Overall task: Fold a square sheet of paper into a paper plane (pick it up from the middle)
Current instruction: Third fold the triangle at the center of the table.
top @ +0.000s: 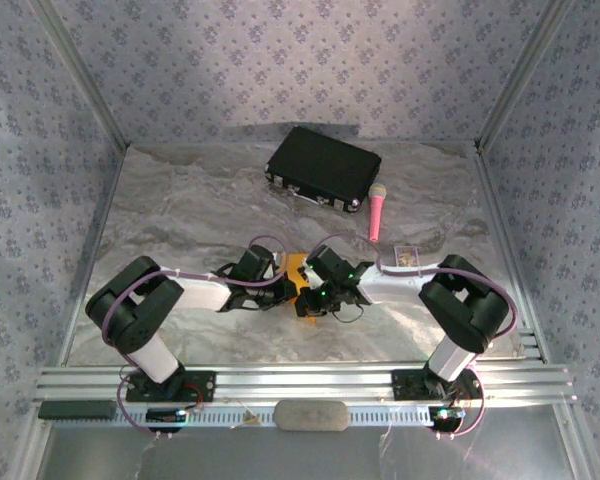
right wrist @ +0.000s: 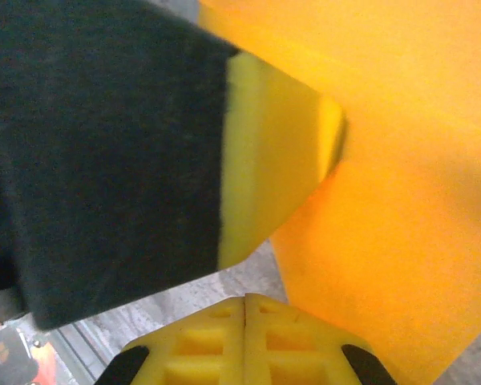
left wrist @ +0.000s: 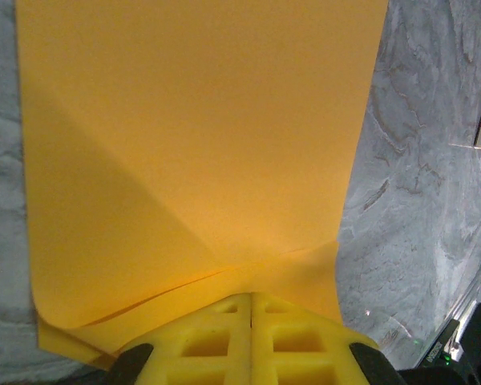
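Left fingers (left wrist: 224, 349) on edge of paper (left wrist: 200, 144)

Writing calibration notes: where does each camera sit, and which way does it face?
Top external: above and behind the arm bases, looking down on the grey marbled table, both arms and the orange-yellow sheet of paper between them.
Left wrist: on the left arm, looking along its shut yellow left tool across the paper.
Right wrist: on the right arm, looking past its shut yellow right tool at the paper.
All three share the paper.
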{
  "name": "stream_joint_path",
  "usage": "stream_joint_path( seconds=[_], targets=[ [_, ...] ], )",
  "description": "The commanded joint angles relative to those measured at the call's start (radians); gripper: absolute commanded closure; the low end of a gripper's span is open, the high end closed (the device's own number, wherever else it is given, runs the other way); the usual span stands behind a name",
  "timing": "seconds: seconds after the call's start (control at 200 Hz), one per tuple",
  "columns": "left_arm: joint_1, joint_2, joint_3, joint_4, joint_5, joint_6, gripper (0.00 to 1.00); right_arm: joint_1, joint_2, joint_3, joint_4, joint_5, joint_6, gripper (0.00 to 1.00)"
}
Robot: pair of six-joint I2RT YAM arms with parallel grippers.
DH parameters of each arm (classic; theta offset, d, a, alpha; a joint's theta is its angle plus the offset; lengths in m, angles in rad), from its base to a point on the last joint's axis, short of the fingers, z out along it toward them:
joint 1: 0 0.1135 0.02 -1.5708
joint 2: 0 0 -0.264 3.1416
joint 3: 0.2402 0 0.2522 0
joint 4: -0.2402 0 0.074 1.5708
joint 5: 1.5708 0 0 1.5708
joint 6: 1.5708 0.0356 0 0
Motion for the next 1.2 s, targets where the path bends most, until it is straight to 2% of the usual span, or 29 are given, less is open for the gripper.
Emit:
stream_joint_path(
  seconds=[0.0, 0.495, 0.82, 0.954, 1.079, 1.194],
  targets=[
    [-0.005, 0.010, -0.014, -0.029, -0.030, 0.019, 1.00, 0.008, 0.023, 0.020, -0.005, 0.028, 0.014, 0.99],
    [-0.004, 0.016, -0.017, -0.033, -0.034, 0.020, 1.00, 0.017, -0.062, -0.160, 0.089, 0.016, 0.091, 0.98],
    [-0.005, 0.018, -0.018, -0.030, -0.035, 0.015, 1.00, 0.018, -0.149, -0.273, 0.136, -0.004, 0.139, 0.97],
    [-0.007, 0.010, -0.021, -0.027, -0.037, 0.009, 1.00, 0.019, -0.229, -0.334, 0.185, -0.012, 0.184, 0.96],
    [-0.007, 0.010, -0.020, -0.025, -0.036, 0.007, 1.00, 0.018, -0.307, -0.291, 0.154, -0.029, 0.169, 0.97],
    [-0.006, 0.009, -0.018, -0.024, -0.039, 0.008, 1.00, 0.007, -0.275, -0.190, 0.067, -0.022, 0.103, 0.97]
  ],
)
